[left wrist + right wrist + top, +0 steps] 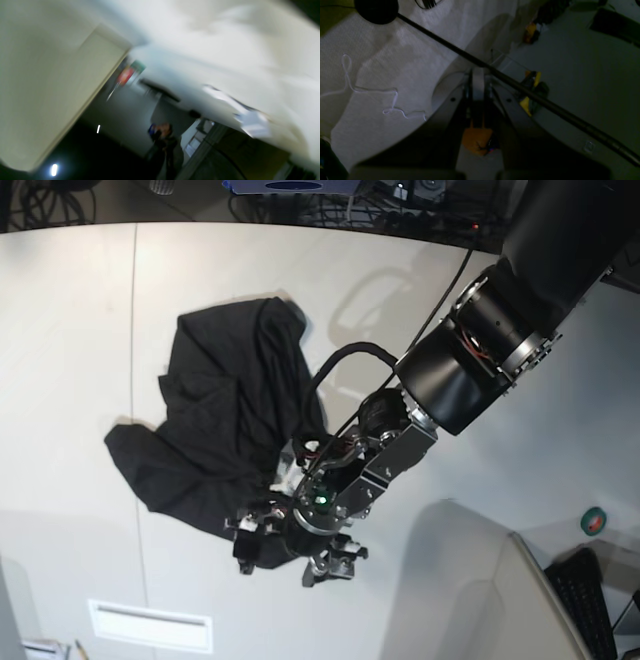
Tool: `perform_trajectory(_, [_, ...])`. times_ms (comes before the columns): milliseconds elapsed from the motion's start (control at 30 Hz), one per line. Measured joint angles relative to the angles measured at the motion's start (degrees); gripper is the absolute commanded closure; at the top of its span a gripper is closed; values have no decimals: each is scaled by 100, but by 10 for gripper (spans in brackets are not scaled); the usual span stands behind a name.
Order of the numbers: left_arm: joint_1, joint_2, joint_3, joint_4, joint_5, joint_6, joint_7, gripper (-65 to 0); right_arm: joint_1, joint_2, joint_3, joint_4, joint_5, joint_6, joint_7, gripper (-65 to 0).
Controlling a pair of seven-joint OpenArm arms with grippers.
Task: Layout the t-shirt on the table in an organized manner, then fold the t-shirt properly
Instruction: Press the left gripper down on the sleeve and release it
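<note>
The t-shirt (225, 420) lies crumpled in a dark heap on the table (70, 330), up and to the left of the left gripper (290, 552), whose jaws stand spread wide at the cloth's near hem, holding nothing that can be made out. If they close here, they may pinch several bunched layers at once and drag the heap instead of spreading it. Further right, nothing else sits close. The right gripper (478, 82) is clamped shut on nothing, well clear of the garment.
</note>
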Motion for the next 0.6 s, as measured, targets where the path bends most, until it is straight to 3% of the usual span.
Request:
perform_trajectory(133, [35,-98,101,485,573,450,509,-495,2,4,0,0,-48,2,-26,0])
perform_trajectory(300, [94,-24,-50,835,634,402,909,-495,118,7,0,0,-46,0,-24,0])
perform_trajectory(467, [116,-223,-109,1172,658,479,1141,-490,118,-13,0,0,-42,0,-42,0])
perform_trajectory(600, [120,-236,-120,1425,678,400,1215,-425,116,4,0,0,-46,2,-44,0])
